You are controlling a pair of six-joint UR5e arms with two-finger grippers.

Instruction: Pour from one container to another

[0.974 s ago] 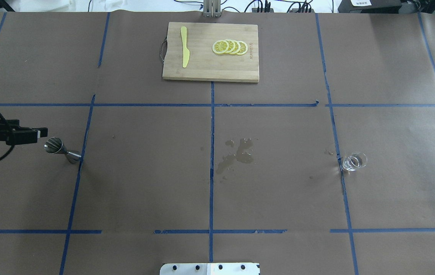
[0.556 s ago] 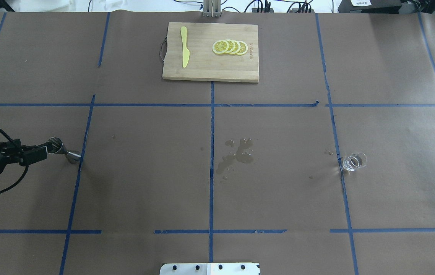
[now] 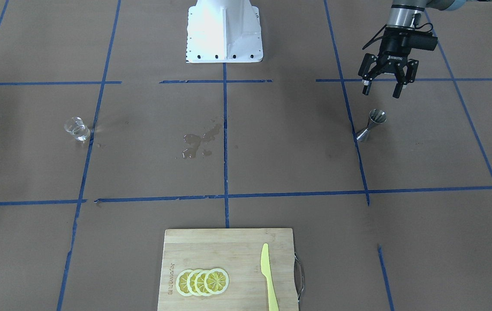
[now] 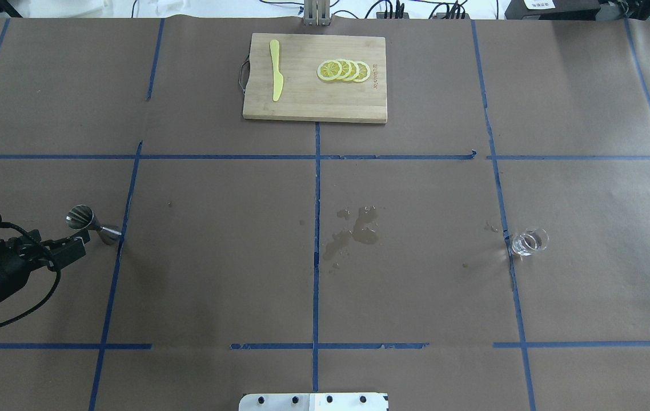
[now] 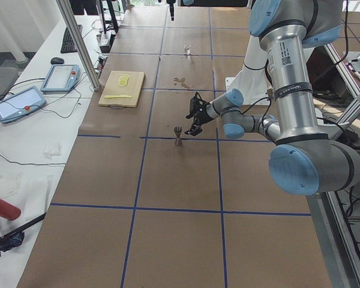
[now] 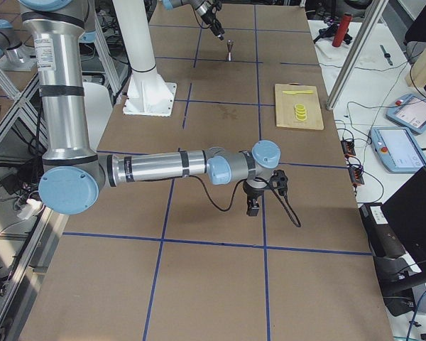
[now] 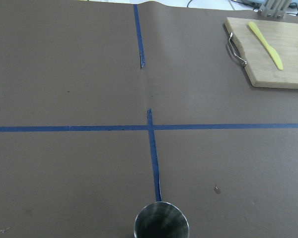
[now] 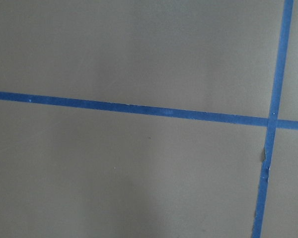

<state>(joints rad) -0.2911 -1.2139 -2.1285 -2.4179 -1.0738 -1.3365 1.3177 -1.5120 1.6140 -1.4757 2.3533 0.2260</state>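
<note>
The steel jigger [image 4: 93, 224] stands upright on the brown paper at the table's left, next to a blue tape line; its rim [image 7: 161, 225] shows at the bottom of the left wrist view. My left gripper [image 3: 380, 92] hangs open and empty above the table, just on the robot's side of the jigger, not touching it. The clear glass cup [image 4: 529, 241] stands far off at the right, with a little clear liquid in it. My right gripper [image 6: 254, 207] hovers low over bare paper beyond the cup, at the table's right end; I cannot tell whether it is open or shut.
A wooden cutting board [image 4: 315, 108] with lemon slices [image 4: 343, 70] and a yellow knife [image 4: 276, 68] lies at the far middle. A wet spill [image 4: 353, 231] marks the table's centre. The robot's white base [image 3: 224, 30] sits at the near edge.
My left gripper has drawn back toward the robot, from beyond the jigger's rim to its near side. The jigger and the glass cup have not moved.
</note>
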